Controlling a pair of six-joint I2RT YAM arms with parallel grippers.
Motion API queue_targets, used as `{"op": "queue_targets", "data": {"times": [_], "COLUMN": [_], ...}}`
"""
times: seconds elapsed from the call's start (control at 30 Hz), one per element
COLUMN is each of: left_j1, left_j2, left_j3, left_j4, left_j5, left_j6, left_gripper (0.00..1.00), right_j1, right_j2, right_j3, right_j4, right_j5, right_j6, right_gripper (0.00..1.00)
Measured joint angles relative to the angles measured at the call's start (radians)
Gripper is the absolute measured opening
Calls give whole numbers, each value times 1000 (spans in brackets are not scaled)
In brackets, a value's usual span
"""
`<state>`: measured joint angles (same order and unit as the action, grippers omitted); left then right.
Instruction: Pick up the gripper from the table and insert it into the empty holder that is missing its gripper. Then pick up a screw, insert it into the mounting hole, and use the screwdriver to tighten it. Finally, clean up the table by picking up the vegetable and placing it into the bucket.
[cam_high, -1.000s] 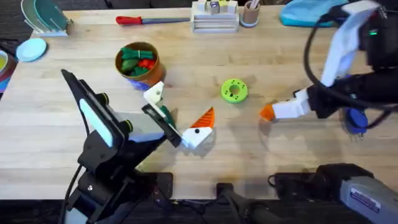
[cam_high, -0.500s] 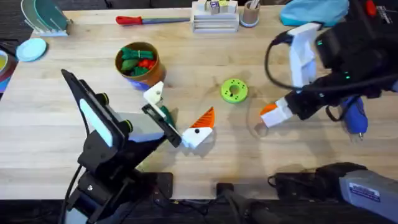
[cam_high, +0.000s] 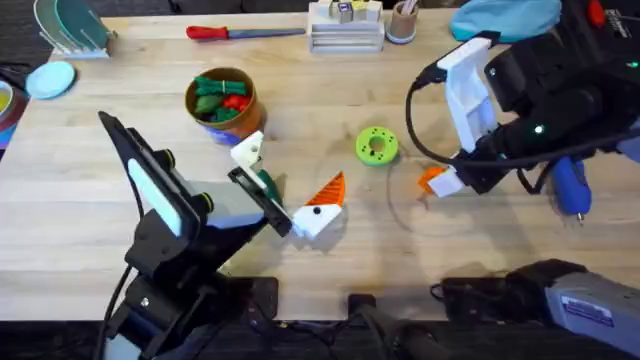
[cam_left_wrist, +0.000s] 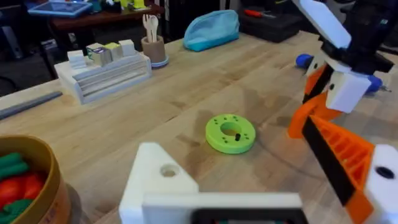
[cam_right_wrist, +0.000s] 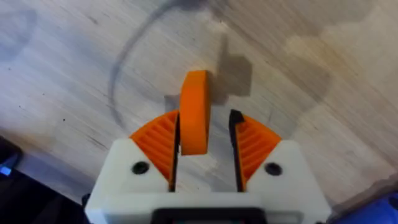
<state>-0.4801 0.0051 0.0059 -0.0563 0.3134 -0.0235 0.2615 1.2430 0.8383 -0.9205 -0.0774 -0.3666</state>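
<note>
We are on the first step: our right claw (cam_right_wrist: 205, 158) has the gripper (cam_right_wrist: 194, 112) standing on edge between its pads, not visibly clamped. Our left claw (cam_left_wrist: 261, 193) stays apart, its empty holder (cam_left_wrist: 163, 177) well off; next we close, lift and carry the gripper there.

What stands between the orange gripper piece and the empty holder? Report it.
Nothing squarely. The green disc lies just off the line from the gripper to the holder; lifting should clear it.
</note>
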Motion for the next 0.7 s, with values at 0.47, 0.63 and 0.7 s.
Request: {"op": "queue_targets", "data": {"times": [0.47,0.63,0.7], "left_j1": [0,0,0], "left_j2": [0,0,0], "left_j3": [0,0,0], "left_j4": [0,0,0], "left_j5": [0,0,0], "left_j6": [0,0,0], "left_gripper": [992,992,992], "right_j1": [0,0,0], "right_j2": [0,-40,-73], "right_j3": [0,8,29], "right_j4": [23,7,-9], "right_j5": [-36,-36,-38], "right_j6": [-1,19,34], "right_gripper": [16,14,13]}}
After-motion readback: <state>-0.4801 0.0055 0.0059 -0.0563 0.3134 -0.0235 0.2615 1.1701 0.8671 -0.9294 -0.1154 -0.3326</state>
